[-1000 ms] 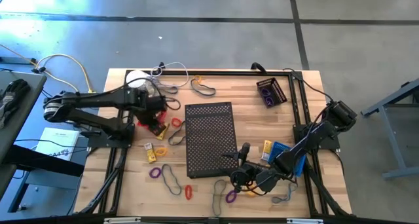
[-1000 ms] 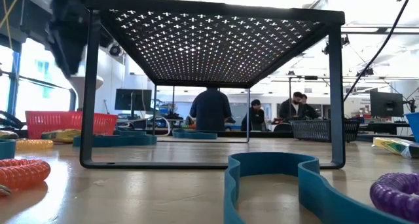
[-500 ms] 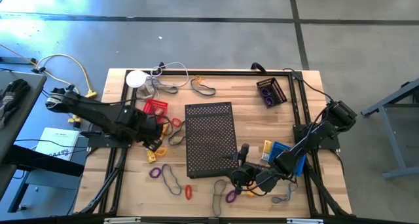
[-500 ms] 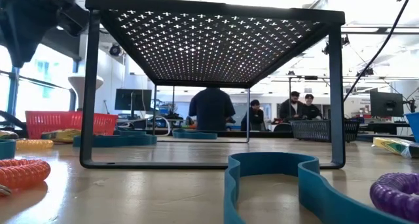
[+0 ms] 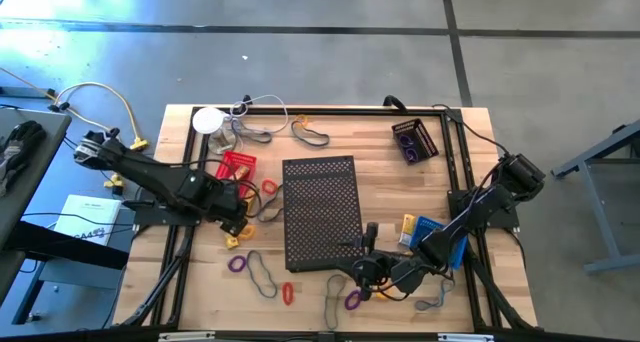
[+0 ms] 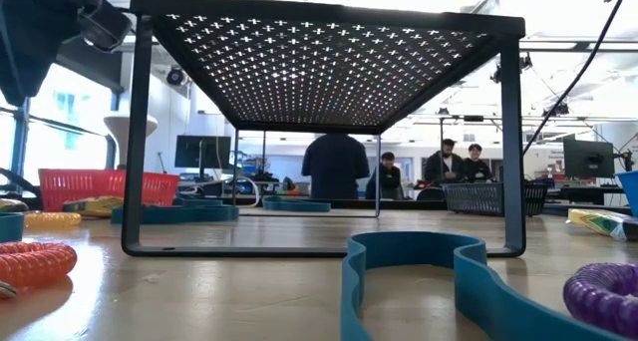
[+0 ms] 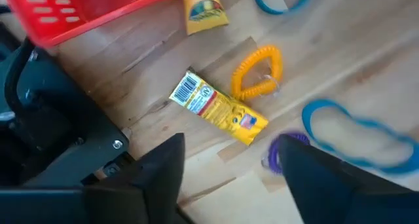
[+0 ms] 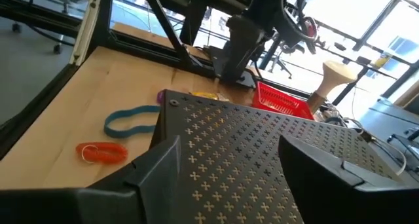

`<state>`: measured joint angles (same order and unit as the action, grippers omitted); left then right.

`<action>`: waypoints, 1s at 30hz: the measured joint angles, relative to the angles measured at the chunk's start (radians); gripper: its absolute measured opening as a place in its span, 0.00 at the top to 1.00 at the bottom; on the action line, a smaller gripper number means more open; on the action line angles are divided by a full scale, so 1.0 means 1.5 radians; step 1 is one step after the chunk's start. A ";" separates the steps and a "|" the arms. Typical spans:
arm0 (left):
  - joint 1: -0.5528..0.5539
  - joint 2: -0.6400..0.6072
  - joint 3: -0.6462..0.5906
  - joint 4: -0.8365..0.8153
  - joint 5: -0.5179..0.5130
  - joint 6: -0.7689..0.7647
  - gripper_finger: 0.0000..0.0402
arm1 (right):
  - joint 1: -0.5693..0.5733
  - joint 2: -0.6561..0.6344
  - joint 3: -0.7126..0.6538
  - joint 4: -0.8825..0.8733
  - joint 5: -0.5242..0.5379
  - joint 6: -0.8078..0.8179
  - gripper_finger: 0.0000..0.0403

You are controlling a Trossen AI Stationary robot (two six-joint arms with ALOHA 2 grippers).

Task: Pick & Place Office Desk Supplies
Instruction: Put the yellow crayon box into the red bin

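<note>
The left gripper (image 5: pixel 236 219) is hanging over the wooden table (image 5: pixel 460 142) at about 9 o'clock from the black perforated metal riser (image 5: pixel 321 212) in the middle, and its 2 fingers (image 7: pixel 160 178) are standing apart with nothing between them. Just below it a yellow printed packet (image 7: pixel 219 108) is lying flat on the wood, an orange coiled loop (image 7: pixel 258 73) is touching the packet's edge, and a purple coiled loop (image 7: pixel 283 152) and a blue band (image 7: pixel 350 129) are lying just beside them. The red mesh basket (image 5: pixel 236 169) is sitting at 11 o'clock from the riser, close to the left arm, with a second yellow packet (image 7: pixel 203 8) against its rim.

The right gripper (image 5: pixel 362 267) is hovering at the riser's 5 o'clock corner, its fingers (image 8: pixel 154 175) spread and gripping nothing, looking across the perforated top. Near it, along the 6 o'clock edge of the table, a red coiled loop (image 5: pixel 288 293), another purple loop (image 5: pixel 352 300) and a thin grey-brown band (image 5: pixel 262 272) are lying loose. A small dark open box (image 5: pixel 414 139) with purple loops inside is sitting at 1 o'clock. A white round disc with cords (image 5: pixel 207 119) is resting at the 11 o'clock corner. People (image 6: pixel 334 167) are standing in the room beyond the table.
</note>
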<state>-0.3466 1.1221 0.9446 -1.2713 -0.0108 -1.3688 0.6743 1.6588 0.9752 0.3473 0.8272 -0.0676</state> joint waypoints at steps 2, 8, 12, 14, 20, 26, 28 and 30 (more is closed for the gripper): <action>-0.012 0.010 -0.004 0.000 -0.008 -0.050 0.34 | 0.000 0.000 0.000 0.000 0.000 0.013 0.39; -0.054 0.036 -0.052 0.003 0.012 -0.204 0.30 | 0.000 0.000 0.000 0.000 0.000 0.015 0.39; -0.054 0.034 -0.102 0.027 0.021 -0.307 0.30 | 0.004 0.000 0.000 -0.001 0.000 0.015 0.39; -0.053 0.028 -0.120 0.055 0.021 -0.309 0.31 | 0.006 0.000 0.000 0.000 -0.001 0.015 0.39; -0.053 0.028 -0.166 0.181 0.020 -0.331 0.31 | 0.014 0.000 0.000 -0.001 -0.001 0.015 0.39; -0.053 0.028 -0.202 0.184 0.022 -0.364 0.31 | 0.022 0.000 0.000 -0.001 0.000 0.015 0.39; -0.053 0.028 -0.216 0.193 0.021 -0.373 0.31 | 0.023 0.000 0.000 -0.001 -0.001 0.015 0.39; -0.053 0.028 -0.228 0.210 0.021 -0.375 0.31 | 0.022 0.000 0.000 -0.001 0.000 0.015 0.39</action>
<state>-0.4259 1.1641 0.6032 -0.9558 0.0214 -1.9312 0.7074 1.6588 0.9752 0.3466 0.8268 -0.0448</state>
